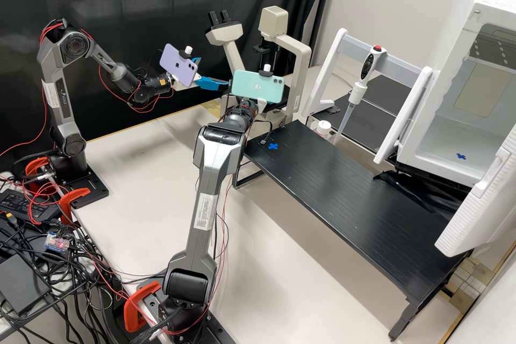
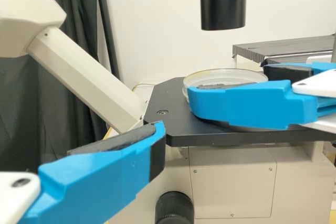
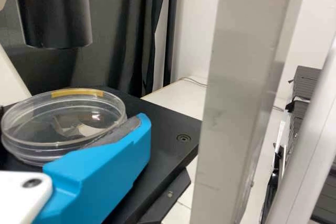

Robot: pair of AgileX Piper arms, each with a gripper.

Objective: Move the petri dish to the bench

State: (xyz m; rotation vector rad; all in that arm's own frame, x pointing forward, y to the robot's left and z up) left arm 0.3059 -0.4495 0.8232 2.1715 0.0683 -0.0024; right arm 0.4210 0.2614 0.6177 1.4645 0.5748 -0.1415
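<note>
High view: left pincer [image 1: 214,72] points at the microscope from the side, below the eyepiece head [image 1: 224,34]; right pincer [image 1: 262,102] at the microscope too, partly behind a pale green phone [image 1: 258,86]
Stage edges: petri dish [image 3: 63,124] on or just over the black stage [image 3: 163,121], in from the corner screw; cannot tell if its base touches
Overhead: black tube [image 3: 55,11] above the dish, air between the two
Pillar side: broad pale pillar [image 3: 241,93] rises close by the stage edge, tight room there
Open side: in the left wrist view, left pincer's finger [image 2: 105,174] stands apart from the dish, its tip close to the stage corner in that view
Counter: raised black counter [image 1: 349,199] beside the microscope, blue cross [image 1: 273,146] near its microscope end; open stretch of top beyond the cross
Left wrist view adds: right pincer's two fingers, on opposite sides of the dish
Right wrist view adds: yellow strip [image 3: 77,93] on the dish rim, one dark pad lying along the clear wall
Left pincer: wide, fingers well parted, nothing between them
Right pincer: drawn in to dish width, appears to hold the petri dish by its sides; how firmly, cannot tell
</note>
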